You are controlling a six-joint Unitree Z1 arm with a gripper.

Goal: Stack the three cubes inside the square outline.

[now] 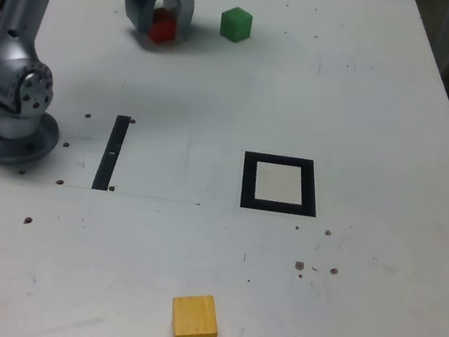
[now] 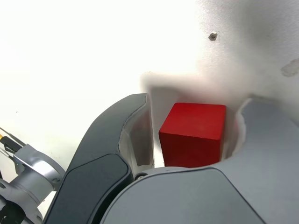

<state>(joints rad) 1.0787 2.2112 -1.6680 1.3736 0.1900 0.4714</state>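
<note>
Gripper (image 1: 161, 23) straddled the red cube (image 1: 163, 29), grip unconfirmed; green cube (image 1: 236, 24) sat at its three o'clock.

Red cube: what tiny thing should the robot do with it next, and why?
Probably finish closing. The red cube sits between the jaws of the gripper, but the wrist view shows a thin gap on one side, so it does not look pinched yet. The square outline holds no cube.
</note>
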